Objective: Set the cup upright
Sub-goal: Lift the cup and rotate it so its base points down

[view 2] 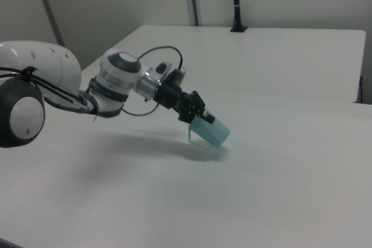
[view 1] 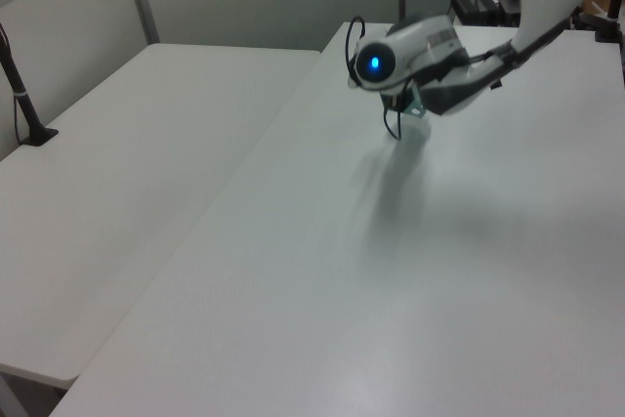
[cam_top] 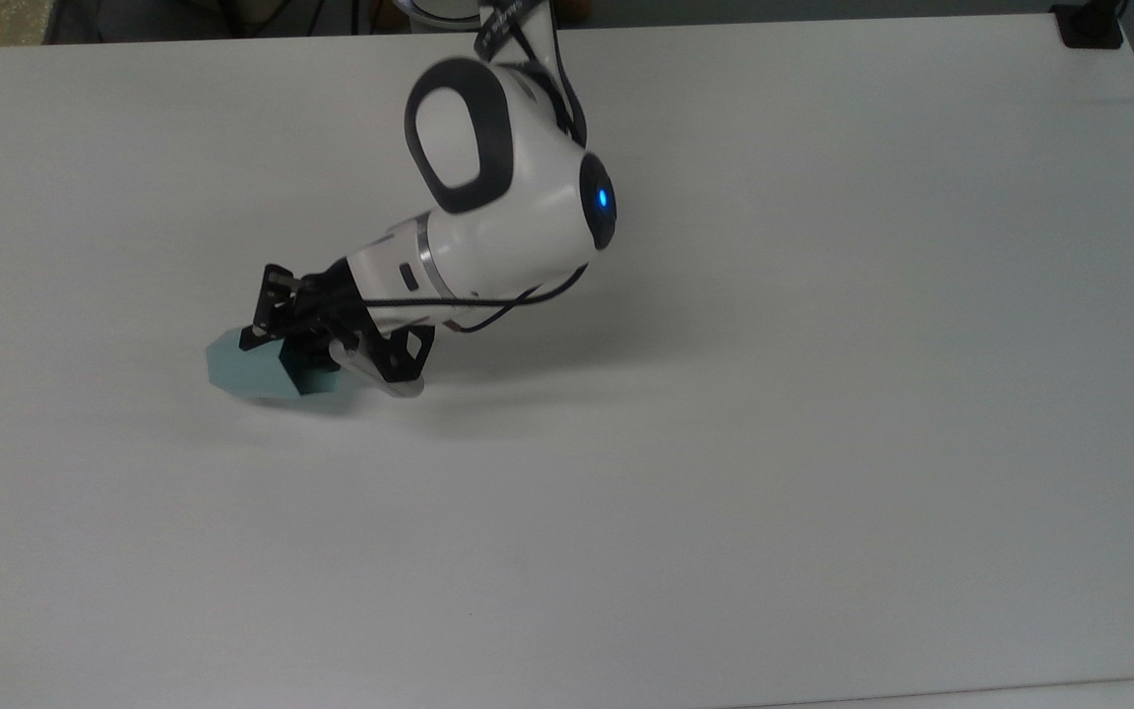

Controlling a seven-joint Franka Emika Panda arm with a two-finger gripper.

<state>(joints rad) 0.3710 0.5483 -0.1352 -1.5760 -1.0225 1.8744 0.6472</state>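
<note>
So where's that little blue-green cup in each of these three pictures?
Top view: the cup sits left of centre, held at the gripper.
Left view: a sliver of it peeks from behind the arm, near the top, right of centre.
Right view: it is near the middle, tilted, narrow base toward the right view's lower right.
Shared landmark: the arm.

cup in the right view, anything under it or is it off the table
The cup hangs tilted in the gripper, with its shadow on the bare table beneath. Its lowest corner is clear of the table.
</note>
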